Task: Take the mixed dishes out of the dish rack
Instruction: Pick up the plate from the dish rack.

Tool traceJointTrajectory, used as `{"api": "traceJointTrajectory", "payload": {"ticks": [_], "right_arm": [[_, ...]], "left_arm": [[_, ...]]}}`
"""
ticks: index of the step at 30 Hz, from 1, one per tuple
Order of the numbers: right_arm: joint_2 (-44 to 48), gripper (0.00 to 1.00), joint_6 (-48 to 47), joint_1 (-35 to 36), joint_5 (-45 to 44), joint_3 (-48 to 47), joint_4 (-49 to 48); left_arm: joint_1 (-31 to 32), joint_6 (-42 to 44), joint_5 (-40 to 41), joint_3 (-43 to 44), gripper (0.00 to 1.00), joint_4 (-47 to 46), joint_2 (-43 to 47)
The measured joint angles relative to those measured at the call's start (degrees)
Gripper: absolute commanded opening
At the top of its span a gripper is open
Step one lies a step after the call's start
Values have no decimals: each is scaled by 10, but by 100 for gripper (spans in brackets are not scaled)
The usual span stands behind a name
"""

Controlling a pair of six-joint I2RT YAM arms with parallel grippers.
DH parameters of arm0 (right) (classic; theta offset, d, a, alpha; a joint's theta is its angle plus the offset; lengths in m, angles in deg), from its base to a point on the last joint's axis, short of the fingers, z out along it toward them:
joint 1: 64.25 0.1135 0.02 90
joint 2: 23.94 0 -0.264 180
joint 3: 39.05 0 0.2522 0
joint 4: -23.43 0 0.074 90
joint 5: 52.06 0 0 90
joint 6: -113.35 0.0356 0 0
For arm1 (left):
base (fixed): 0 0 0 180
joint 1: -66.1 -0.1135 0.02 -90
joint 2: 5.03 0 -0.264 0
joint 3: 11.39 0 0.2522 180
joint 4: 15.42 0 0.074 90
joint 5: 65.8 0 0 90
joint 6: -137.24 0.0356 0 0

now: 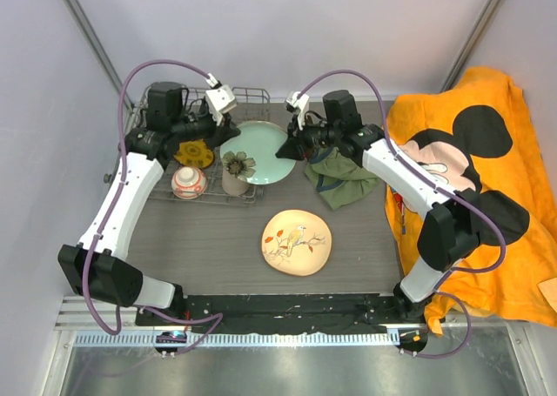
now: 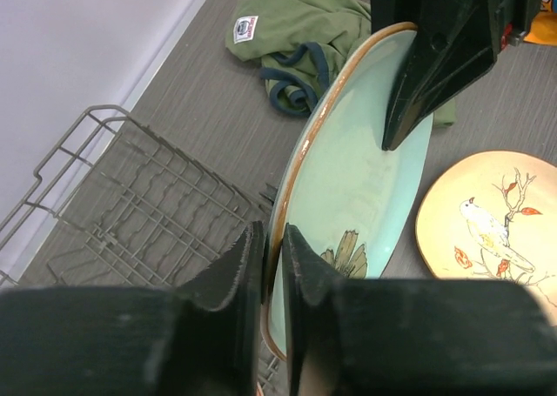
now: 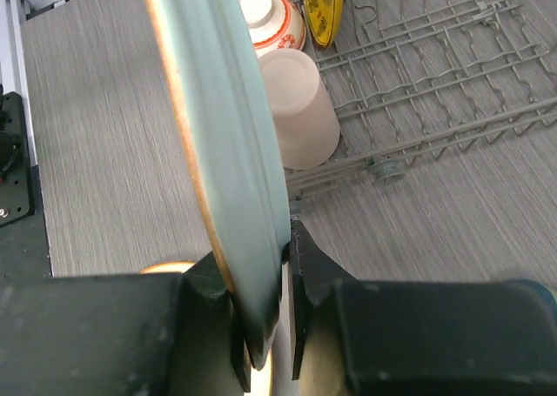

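The orange Mickey Mouse cloth [image 1: 487, 152] lay well to the right of the dish rack [image 1: 251, 91]; the frame cut off its right edge. The rack stood at the far left of the grey table [image 1: 209, 239].

Rack contents, middle to right end:
- beige cup [image 1: 233, 177] at the near rail; whether it stood upright or inverted could not be determined.
- small red-and-white patterned bowl [image 1: 188, 183], just left of the cup.
- small yellow patterned plate [image 1: 193, 155], on edge behind the bowl.

The olive-green garment [image 1: 339, 177] lay crumpled on the table just right of the rack.

The pale green plate [image 1: 261, 152] was held tilted in the air above the rack's right end. The left gripper [image 2: 274, 257] was clamped on its rack-side rim. The right gripper [image 3: 261, 318] pinched the opposite rim, one finger on each face.

The cream floral plate [image 1: 297, 242] lay flat on the table, near and right of the rack.

The pale green plate was clear of the rack. The right arm covered part of the garment.
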Motion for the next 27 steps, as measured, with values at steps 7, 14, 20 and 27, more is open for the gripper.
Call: {"api": "traceJointTrajectory", "payload": {"ticks": [7,14,20,27], "right_arm": [[20,1,-2,3,-35,40,20],[54,1,20,-11,-49,73,46],[97,1,47,-53,-11,85,85],[132,1,27,-111,19,142,168]], "left_arm": [[1,-60,21,-36,83,-98,42],[1,-114,69,-59,90,-171,102],[1,-119,91,-82,94,-165,118],[1,-119,110,-110,100,-121,123]]}}
